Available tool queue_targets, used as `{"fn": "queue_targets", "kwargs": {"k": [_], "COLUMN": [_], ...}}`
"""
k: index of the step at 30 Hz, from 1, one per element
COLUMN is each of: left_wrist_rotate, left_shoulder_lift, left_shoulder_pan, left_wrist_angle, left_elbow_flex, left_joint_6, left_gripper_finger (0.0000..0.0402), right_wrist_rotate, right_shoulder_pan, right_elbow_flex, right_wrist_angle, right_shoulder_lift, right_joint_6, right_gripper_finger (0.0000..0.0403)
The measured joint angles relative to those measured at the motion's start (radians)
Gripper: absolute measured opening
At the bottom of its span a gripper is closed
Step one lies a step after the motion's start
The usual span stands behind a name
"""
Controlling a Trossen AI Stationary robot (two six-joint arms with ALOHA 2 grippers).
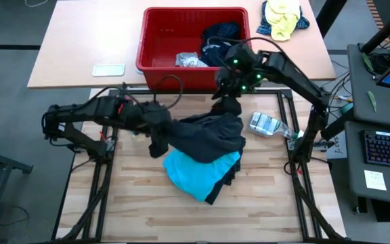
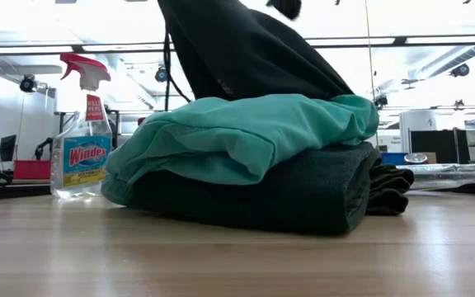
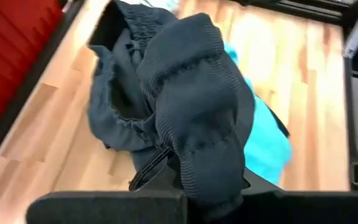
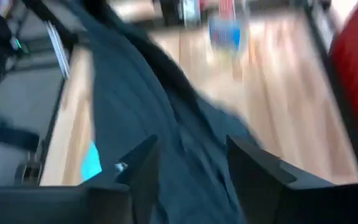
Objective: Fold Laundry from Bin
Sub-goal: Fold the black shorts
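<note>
A dark grey garment (image 1: 205, 135) is strung between my two grippers above a folded stack: a turquoise garment (image 1: 195, 173) on a dark one (image 2: 262, 194). Its lower part rests on the stack; in the low view it rises (image 2: 237, 49) out of the picture's top. My left gripper (image 1: 156, 139) is shut on its left end. My right gripper (image 1: 229, 102) is at its far end, just in front of the red bin (image 1: 158, 41), with fingers apart. More dark laundry (image 1: 219, 37) lies in the bin. My left gripper holds the garment's ribbed edge (image 3: 197, 124), which is bunched and draped over the fingers and hides them. It comes slanting down from the table's left. The cloth sags from the hold onto the stack. My right gripper (image 4: 188, 162) has cloth running between its spread fingers (image 4: 138, 165); whether they touch it, I cannot tell.
A Windex spray bottle (image 2: 81, 132) stands on the wooden table right of the stack (image 1: 268, 125). A yellow-and-blue cloth bundle (image 1: 283, 17) lies right of the bin, a small white thing (image 1: 108, 69) to its left. Bare wood lies near the front edge.
</note>
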Motion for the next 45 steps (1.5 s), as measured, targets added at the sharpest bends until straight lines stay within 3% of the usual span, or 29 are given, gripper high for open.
{"fn": "queue_targets", "kwargs": {"k": [9, 14, 22, 28, 35, 40, 45], "left_wrist_rotate": [-0.003, -0.003, -0.003, -0.003, -0.008, -0.027, -0.031], "left_shoulder_lift": [0.000, 0.000, 0.000, 0.000, 0.000, 0.000, 0.000], "left_shoulder_pan": [-0.052, -0.052, -0.053, -0.053, -0.053, -0.052, -0.052], "left_wrist_angle": [-0.056, -0.088, -0.098, -0.119, -0.119, -0.119, -0.120], "left_elbow_flex": [-0.002, -0.002, -0.002, -0.002, -0.003, -0.003, -0.003], "left_joint_6": [-0.091, -0.104, -0.116, -0.132, -0.143, -0.143, -0.143], "left_gripper_finger": [0.0001, 0.0000, 0.0000, 0.0000, 0.0000, 0.0000, 0.0000], "right_wrist_rotate": [-0.023, 0.108, 0.262, 0.245, 0.158, 0.028, -0.017], "right_shoulder_pan": [-0.030, -0.030, -0.032, -0.034, -0.034, -0.043, -0.044], "right_elbow_flex": [-0.335, -0.482, -0.474, -0.461, -0.463, -0.463, -0.463], "right_wrist_angle": [-0.113, 0.016, 0.035, 0.166, 0.106, 0.083, 0.076], "right_shoulder_lift": [0.004, 0.005, -0.010, -0.002, 0.072, 0.117, 0.128], "right_joint_6": [-0.160, -0.179, -0.278, -0.289, -0.283, -0.302, -0.349], "right_gripper_finger": [0.0248, 0.0256, 0.0256, 0.0256, 0.0256, 0.0234, 0.0142]}}
